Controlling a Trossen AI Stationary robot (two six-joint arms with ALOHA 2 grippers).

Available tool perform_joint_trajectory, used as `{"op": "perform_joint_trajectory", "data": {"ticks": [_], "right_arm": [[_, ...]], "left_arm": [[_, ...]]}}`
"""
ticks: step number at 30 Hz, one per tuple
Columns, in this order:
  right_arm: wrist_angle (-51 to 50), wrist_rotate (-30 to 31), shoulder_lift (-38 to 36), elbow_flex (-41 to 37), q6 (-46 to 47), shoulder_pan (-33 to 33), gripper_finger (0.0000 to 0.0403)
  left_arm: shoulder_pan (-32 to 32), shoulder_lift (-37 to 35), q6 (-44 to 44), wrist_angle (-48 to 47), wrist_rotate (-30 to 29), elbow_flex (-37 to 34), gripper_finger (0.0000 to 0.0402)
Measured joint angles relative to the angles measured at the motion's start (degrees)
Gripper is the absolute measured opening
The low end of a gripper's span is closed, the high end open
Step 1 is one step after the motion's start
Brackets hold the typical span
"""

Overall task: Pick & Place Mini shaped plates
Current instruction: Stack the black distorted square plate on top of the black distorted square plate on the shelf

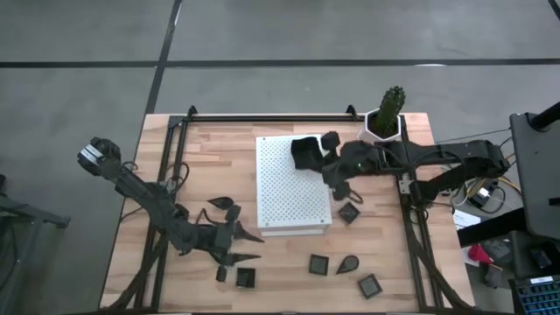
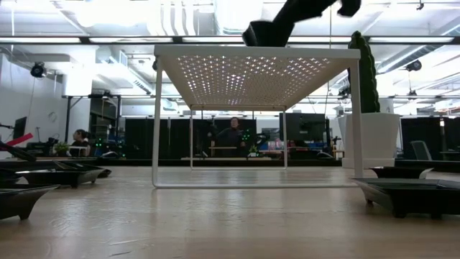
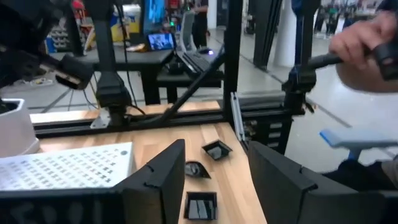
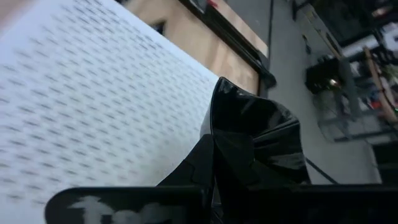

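Note:
A white perforated board (image 1: 293, 192) stands on thin legs in the middle of the wooden table. My right gripper (image 1: 320, 161) is above the board's far right corner, shut on a mini shaped plate (image 1: 304, 150), dark and glossy (image 4: 255, 134). In the low view that plate (image 2: 267, 32) hangs above the board (image 2: 255, 79). Other mini plates lie flat on the table: two (image 1: 224, 203) left of the board, two (image 1: 246, 277) at the near left, three (image 1: 318, 264) at the near right, one (image 1: 349, 213) right of the board. My left gripper (image 1: 249, 247) is open and level near the front left. My right gripper pinches the plate by one edge (image 4: 219, 144) between its two fingers. The fingers come from the table's right side, slanting downward. The plate sticks out past the fingertips, tilted and lifted clear above the board.
A white pot with a cactus (image 1: 382, 122) stands at the far right corner, close behind my right arm. Black frame rails (image 1: 175, 175) run along the table's left, right and far sides. Three plates (image 3: 200, 205) lie on the table ahead of my left gripper's open fingers (image 3: 161, 180).

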Motion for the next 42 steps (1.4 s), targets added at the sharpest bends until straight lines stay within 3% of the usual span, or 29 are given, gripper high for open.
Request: {"op": "perform_joint_trajectory", "data": {"ticks": [15, 20, 42], "right_arm": [[3.9, -13.0, -0.1, -1.3, -5.0, -13.5, 0.0008], [4.7, -13.7, -0.1, -3.1, -4.6, -15.2, 0.0008], [11.6, -16.3, -0.1, -8.9, -4.6, -15.7, 0.0008]], "left_arm": [[0.1, -16.0, 3.2, 7.8, -0.2, -15.9, 0.0170], [0.1, -19.3, 3.3, 9.1, -1.0, -19.4, 0.0170], [0.2, -20.6, 1.5, 9.1, -2.1, -20.8, 0.0170]]}}
